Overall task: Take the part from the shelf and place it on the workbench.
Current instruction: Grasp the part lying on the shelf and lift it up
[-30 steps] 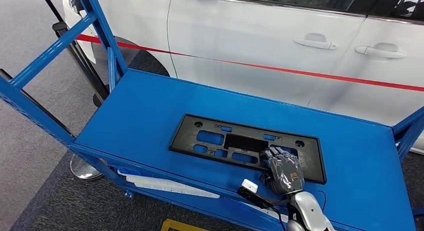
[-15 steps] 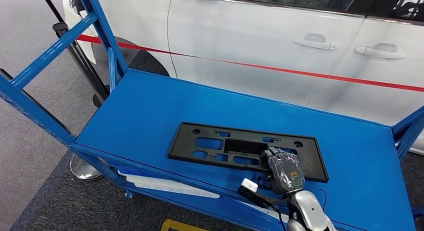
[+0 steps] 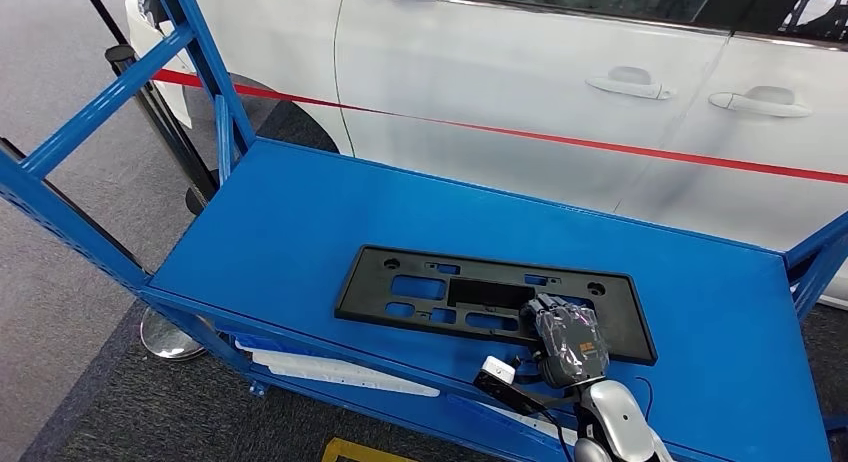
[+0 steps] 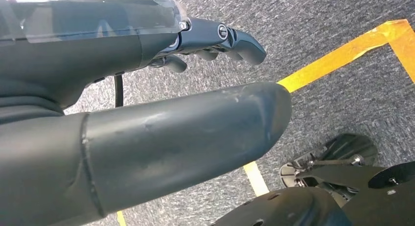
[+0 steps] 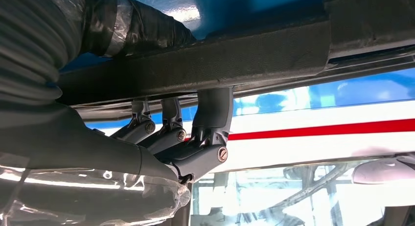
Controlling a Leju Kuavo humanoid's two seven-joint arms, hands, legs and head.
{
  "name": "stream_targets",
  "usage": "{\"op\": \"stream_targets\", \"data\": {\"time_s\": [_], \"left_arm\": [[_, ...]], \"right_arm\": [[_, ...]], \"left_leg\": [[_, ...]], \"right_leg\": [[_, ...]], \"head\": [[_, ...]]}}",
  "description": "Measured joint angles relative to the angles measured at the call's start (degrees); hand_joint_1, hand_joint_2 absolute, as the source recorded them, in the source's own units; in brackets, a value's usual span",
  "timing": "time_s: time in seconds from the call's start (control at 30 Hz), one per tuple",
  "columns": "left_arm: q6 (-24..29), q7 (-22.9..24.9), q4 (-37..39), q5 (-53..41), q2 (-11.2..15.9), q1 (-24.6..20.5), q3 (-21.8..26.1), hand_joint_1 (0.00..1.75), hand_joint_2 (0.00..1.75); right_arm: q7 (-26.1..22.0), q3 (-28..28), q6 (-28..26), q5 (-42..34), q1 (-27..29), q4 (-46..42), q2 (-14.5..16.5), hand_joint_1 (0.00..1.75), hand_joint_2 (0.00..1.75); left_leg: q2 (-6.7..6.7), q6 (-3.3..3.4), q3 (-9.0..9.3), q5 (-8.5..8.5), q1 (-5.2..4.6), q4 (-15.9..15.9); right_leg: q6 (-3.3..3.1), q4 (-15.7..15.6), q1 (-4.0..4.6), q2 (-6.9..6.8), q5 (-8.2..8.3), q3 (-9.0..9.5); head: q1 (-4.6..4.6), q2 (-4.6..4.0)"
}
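Although the white car (image 3: 560,92) with red tape stretched before it looms behind everything, what matters to me is the blue shelf (image 3: 300,222) in front of it and the flat black part (image 3: 440,292) lying on its top board. The part is a long, slotted plate, and its long axis runs across my view, roughly parallel to the shelf's near edge, with one end off to my left and the other ending just past my right hand (image 3: 568,344).

That right hand is on the part's near long edge, toward its right end. In the right wrist view my fingers (image 5: 210,123) hook over the dark rim of the part (image 5: 274,50) while the thumb side sits beneath it, so I judge them clamped on the edge. The part looks slightly raised at my side, though I cannot tell whether the far edge is clear of the board.

My left hand (image 4: 147,89) hangs down over grey carpet and a yellow floor line (image 4: 342,55), well away from the shelf; its fingers (image 4: 230,37) are loosely apart and hold nothing. So the right hand is the nearer one by far.

Because I grip off-centre, the long left end will likely droop and drag when I lift, so the plate wants a slow, level rise before carrying it toward the desk.
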Motion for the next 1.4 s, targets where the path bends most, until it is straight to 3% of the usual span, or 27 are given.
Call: {"op": "stream_targets", "data": {"time_s": [0.33,0.6,1.0,1.4], "left_arm": [[-4.86,-0.51,0.0,3.84,0.02,0.36,1.41,0.0,0.0],[-3.41,0.3,0.11,5.11,0.02,0.38,2.75,0.0,0.0],[-4.65,-0.49,0.15,6.26,0.02,0.78,4.45,0.0,0.0],[-4.33,-0.48,0.19,5.97,0.05,0.9,4.74,0.0,0.0]], "right_arm": [[-0.56,0.15,0.79,-0.51,-0.06,-0.14,0.03,1.75,1.75],[-0.57,0.28,0.36,-0.43,0.13,-0.4,0.15,1.75,1.75],[-2.49,-0.33,-12.56,8.11,2.78,-6.54,0.28,1.75,1.75],[-2.97,-1.14,-13.61,11.62,4.23,-11.1,0.18,1.75,1.75]], "left_leg": [[0.0,0.0,0.0,0.0,0.0,0.0],[0.0,0.0,0.02,0.0,0.0,0.0],[-0.01,-0.01,-0.18,0.0,-0.01,0.0],[-0.04,0.12,-0.3,-0.09,-0.27,0.29]], "right_leg": [[0.0,0.0,0.0,0.0,0.0,0.01],[0.0,0.0,0.0,0.0,0.0,0.01],[0.0,0.01,0.0,-0.02,-0.01,-0.13],[0.1,-0.07,-0.31,-0.06,0.04,-0.16]], "head": [[0.0,0.0],[0.0,0.0],[0.0,0.0],[0.0,0.0]]}}
